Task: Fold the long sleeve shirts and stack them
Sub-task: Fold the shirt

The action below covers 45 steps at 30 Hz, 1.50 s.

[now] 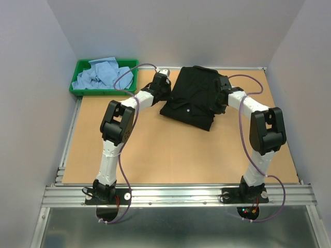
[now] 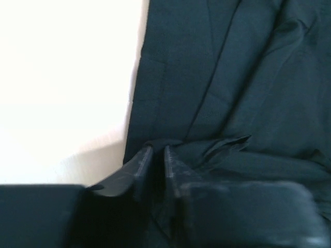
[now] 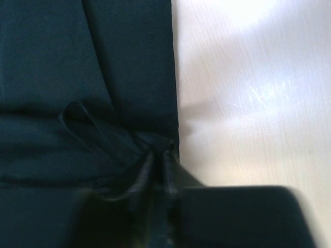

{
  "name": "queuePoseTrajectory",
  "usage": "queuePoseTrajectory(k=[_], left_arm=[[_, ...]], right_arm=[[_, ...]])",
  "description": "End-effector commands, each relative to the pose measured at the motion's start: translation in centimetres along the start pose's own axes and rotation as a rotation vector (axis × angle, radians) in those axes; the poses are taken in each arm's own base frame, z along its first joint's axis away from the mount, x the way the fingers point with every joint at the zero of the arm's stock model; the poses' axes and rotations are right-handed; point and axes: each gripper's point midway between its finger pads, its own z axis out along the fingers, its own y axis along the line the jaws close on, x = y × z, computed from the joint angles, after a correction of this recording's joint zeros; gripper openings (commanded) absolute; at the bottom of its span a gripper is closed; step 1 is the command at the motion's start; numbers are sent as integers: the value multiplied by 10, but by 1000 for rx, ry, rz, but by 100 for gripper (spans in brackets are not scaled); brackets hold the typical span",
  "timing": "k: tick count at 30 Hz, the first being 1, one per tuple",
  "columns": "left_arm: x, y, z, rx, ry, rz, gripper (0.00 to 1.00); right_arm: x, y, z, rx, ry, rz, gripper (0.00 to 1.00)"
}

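Black shirt [image 1: 194, 98] lying between both arms, left fingers [image 2: 146, 161] pinching its edge, right fingers [image 3: 150, 168] pinching the opposite edge, light blue shirts [image 1: 103, 75] heaped in tray [image 1: 95, 92] beyond left fingers

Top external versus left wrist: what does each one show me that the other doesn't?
Only the top external shows the green tray of blue shirts at the far left corner, the right end effector at the right edge of the black shirt, and that shirt's whole outline. Only the left wrist shows the left end effector up close, its fingers nearly together, pinching the cloth's left edge. Both show the black shirt lying on the table.
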Motion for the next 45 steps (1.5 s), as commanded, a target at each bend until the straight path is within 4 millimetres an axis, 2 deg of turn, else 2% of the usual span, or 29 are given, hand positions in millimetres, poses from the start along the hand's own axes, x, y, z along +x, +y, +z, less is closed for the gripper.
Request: queuePoseTrajectory(k=[1,2,3,4,7,8,9,12,14,15,16,18,20,21,22,23,24,25,26,27,28,29,30,32,33,36,39,43,45], left_arm=[[-41,-8,-4,9,-110,15,35],[-40,-7,-4,9,-106,13,39],[-40,-8,-5,12,-107,11,51],[-39,-8,-6,13,-105,9,57],[-53,-14,-15,21,-135,5,72],[-58,-16,-18,24,-145,4,72],[-67,-18,-24,26,-166,2,73],[-86,-26,-38,33,-209,-6,75],[-100,-32,-52,38,-240,-12,82],[-102,-33,-56,38,-238,-15,86],[-103,-34,-60,39,-239,-21,87],[-112,-37,-77,38,-256,-45,88],[-106,-35,-92,23,-239,-71,93],[-112,-38,-101,28,-251,-77,93],[-102,-34,-104,20,-229,-87,93],[-103,-36,-119,23,-232,-110,93],[-86,-29,-120,6,-199,-123,93],[-78,-27,-125,0,-185,-139,93],[-71,-24,-131,-6,-177,-155,93],[-54,-18,-140,-17,-156,-172,93],[-54,-17,-153,-21,-173,-196,93],[-41,-7,-148,-53,-155,-201,93],[-29,-1,-153,-62,-146,-202,92],[-24,0,-160,-52,-158,-188,92],[-14,5,-158,-58,-139,-177,92],[-3,3,-158,-33,-95,-141,92],[2,4,-151,-33,-66,-128,92],[-14,-7,-142,-4,-75,-125,92],[-10,-1,-131,-32,-56,-145,92]], right_arm=[[-39,12,-12,-26,-104,8,24],[-47,16,-20,-44,-124,-3,27],[-50,19,-25,-56,-134,-9,31],[-54,20,-31,-66,-149,-23,39],[-73,24,-59,-95,-221,-50,54],[-77,25,-66,-104,-237,-62,57],[-86,28,-82,-128,-272,-70,59],[-90,34,-106,-187,-302,-130,61],[-85,35,-121,-233,-307,-188,66],[-80,36,-124,-247,-300,-202,69],[-71,32,-127,-259,-289,-209,70],[-55,32,-129,-302,-254,-235,74],[-34,19,-122,-282,-220,-262,76],[-29,15,-120,-276,-212,-271,76],[-24,12,-118,-271,-204,-278,76],[-11,12,-116,-305,-175,-310,76],[-6,11,-115,-319,-165,-328,76],[-3,12,-114,-331,-165,-345,80],[0,11,-113,-341,-160,-364,80],[6,9,-107,-335,-142,-369,80],[7,11,-104,-341,-138,-374,80],[8,12,-103,-352,-138,-375,80],[14,12,-98,-360,-123,-380,80],[17,17,-93,-385,-125,-380,80],[21,16,-88,-385,-114,-375,80],[20,17,-80,-375,-120,-343,80],[19,12,-68,-332,-110,-331,80],[13,10,-66,-307,-128,-329,79],[12,6,-60,-272,-122,-273,77]])
